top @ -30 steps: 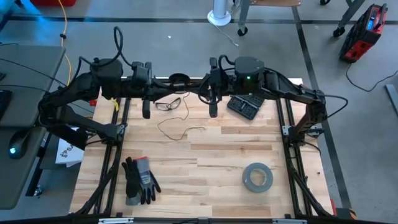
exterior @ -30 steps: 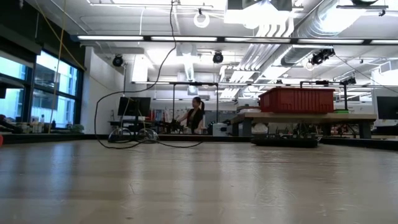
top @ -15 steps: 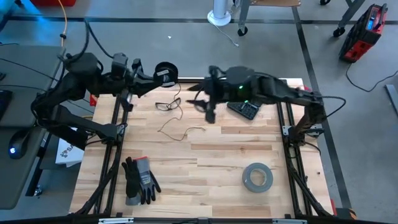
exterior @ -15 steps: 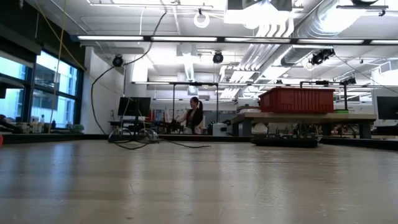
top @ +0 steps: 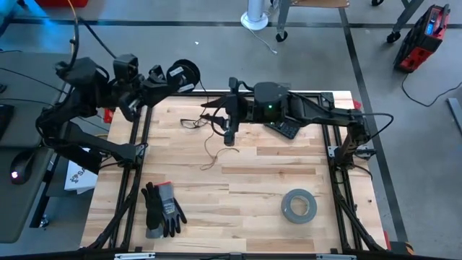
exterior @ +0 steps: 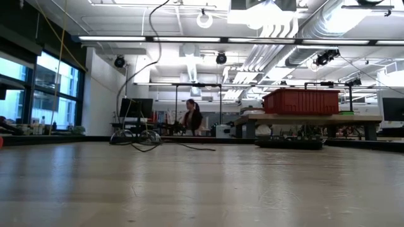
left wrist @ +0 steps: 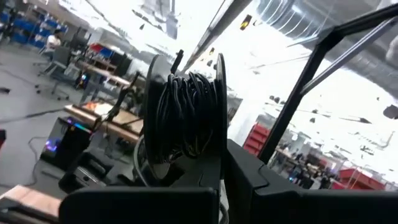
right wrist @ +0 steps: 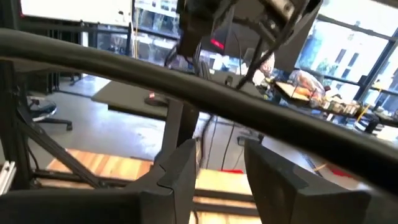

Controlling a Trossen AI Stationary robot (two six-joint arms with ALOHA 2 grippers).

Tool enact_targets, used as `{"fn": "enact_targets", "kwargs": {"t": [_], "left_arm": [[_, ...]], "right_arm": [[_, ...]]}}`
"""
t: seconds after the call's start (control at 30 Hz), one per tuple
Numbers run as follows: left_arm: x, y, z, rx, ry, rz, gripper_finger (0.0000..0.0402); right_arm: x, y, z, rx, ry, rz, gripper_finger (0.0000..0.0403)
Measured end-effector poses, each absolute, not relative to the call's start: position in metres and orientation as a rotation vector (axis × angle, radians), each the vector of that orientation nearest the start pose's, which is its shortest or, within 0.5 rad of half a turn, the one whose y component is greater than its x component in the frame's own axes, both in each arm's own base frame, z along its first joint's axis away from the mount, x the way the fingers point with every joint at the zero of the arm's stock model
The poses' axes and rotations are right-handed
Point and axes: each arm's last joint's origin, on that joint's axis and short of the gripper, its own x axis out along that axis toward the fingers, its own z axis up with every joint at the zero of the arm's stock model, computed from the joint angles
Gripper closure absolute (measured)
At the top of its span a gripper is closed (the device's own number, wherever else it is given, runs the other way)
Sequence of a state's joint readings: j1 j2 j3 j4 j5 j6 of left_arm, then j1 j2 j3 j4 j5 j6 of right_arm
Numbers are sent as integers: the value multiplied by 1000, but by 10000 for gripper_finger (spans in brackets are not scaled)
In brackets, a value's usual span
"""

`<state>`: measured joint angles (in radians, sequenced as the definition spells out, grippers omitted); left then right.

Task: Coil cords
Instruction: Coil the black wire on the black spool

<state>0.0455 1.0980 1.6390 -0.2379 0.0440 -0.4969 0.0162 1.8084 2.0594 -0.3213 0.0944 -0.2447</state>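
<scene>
The cord is a thin dark wire. Part of it is wound on a small black spool (top: 184, 74) (left wrist: 186, 112). The rest runs down to loose loops on the wood (top: 209, 148) (exterior: 148, 144). My left gripper (top: 164, 79) is shut on the spool above the table's far left corner. My right gripper (top: 229, 133) (right wrist: 214, 165) hangs over the loose cord near the far middle, with a gap between its fingers. Whether the cord touches those fingers, I cannot tell. My left gripper pinches the spool between its two fingers (left wrist: 249, 186), which close on the spool's rim (left wrist: 208, 163) nearest the wrist, one finger on each side of one flange. The spool stands on edge, lifted clear of the table, and the wound cord shows between the flanges.
A grey tape roll (top: 298, 205) lies at the near right and a pair of dark gloves (top: 162, 208) at the near left. A black keypad-like object (top: 285, 128) lies under my right arm. Black frame rails run along the table's left, right and far edges. A person (exterior: 191, 118) stands far off.
My left gripper has carried the spool up and toward the table's far left corner, turning as it went. My right gripper has moved toward the table's left edge. The loose cord on the wood has shifted and its strand now trails toward the near side.
</scene>
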Motion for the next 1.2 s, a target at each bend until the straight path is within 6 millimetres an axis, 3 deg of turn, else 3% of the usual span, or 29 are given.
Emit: {"fn": "enact_targets", "kwargs": {"t": [0.33,0.6,0.83,1.07,1.2], "left_arm": [[169,7,547,-480,-324,-68,401],[167,7,549,-481,-344,-62,401],[167,7,550,-498,-356,-60,401],[182,9,550,-769,-396,-75,401],[194,10,546,-877,-384,-76,401]], "right_arm": [[401,11,478,-238,21,-66,282],[401,11,477,-243,26,-75,362],[401,17,482,-234,-24,-35,399],[405,25,494,-240,-210,-42,402],[416,27,491,-244,-300,-14,402]]}}
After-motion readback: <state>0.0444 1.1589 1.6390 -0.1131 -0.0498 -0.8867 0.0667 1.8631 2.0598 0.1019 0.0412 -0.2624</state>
